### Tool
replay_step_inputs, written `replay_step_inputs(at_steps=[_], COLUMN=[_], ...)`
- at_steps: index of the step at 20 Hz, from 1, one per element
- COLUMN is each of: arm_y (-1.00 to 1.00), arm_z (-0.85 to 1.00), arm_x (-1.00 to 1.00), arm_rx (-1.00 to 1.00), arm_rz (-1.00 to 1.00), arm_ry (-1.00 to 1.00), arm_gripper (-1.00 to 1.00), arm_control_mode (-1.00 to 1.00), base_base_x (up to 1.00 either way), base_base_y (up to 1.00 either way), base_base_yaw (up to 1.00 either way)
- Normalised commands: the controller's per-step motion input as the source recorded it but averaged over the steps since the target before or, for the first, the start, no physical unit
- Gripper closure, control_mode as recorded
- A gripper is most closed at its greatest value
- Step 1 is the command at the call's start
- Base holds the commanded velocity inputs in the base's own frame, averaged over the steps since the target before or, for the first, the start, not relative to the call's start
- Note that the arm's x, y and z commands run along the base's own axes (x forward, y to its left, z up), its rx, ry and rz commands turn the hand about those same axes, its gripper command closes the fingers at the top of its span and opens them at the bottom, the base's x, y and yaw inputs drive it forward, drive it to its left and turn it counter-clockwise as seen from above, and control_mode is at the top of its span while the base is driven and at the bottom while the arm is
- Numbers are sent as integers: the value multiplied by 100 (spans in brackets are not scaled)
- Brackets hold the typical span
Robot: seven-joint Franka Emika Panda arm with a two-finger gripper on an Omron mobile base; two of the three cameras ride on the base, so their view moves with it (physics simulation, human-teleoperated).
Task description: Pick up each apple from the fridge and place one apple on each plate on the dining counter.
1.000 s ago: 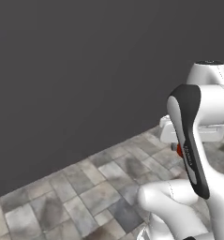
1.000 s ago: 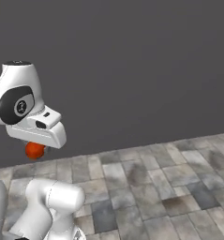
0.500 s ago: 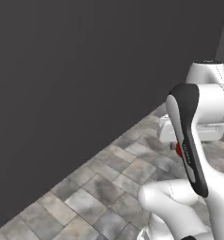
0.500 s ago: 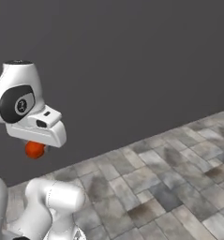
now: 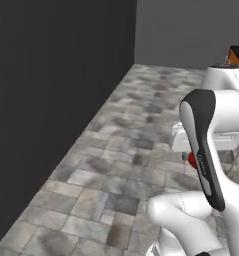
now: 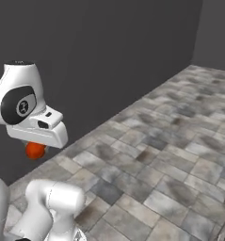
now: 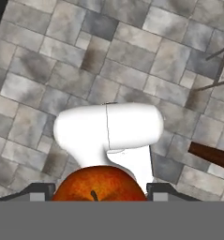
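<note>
arm: folded close above its base, hand pointing down | gripper (image 7: 100, 190): fingers clamped on either side of an orange-red apple (image 7: 98, 184) | apple tucked under the hand, off the floor

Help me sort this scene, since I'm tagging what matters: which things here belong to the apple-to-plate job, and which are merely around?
Belongs to the job:
- small round orange-red apple, held
- two-finger gripper shut on it

Just around:
- grey stone-tiled floor
- dark grey wall
- brown wooden bar at the hand view's right edge
</note>
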Motion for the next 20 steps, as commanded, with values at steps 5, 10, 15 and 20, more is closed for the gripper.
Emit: replay_step_inputs(at_steps=[5,10,15,20], arm_y=[0,0,0,0], arm_z=[0,0,0,0], arm_x=[0,0,0,0], arm_rx=[0,0,0,0], arm_rz=[0,0,0,0], arm_ry=[0,0,0,0], arm_gripper=[100,100,100,100], arm_control_mode=[100,100,100,100], base_base_x=[84,100,100,100], base_base_y=[-2,5,9,61], base_base_yaw=[-60,-51,-43,-37])
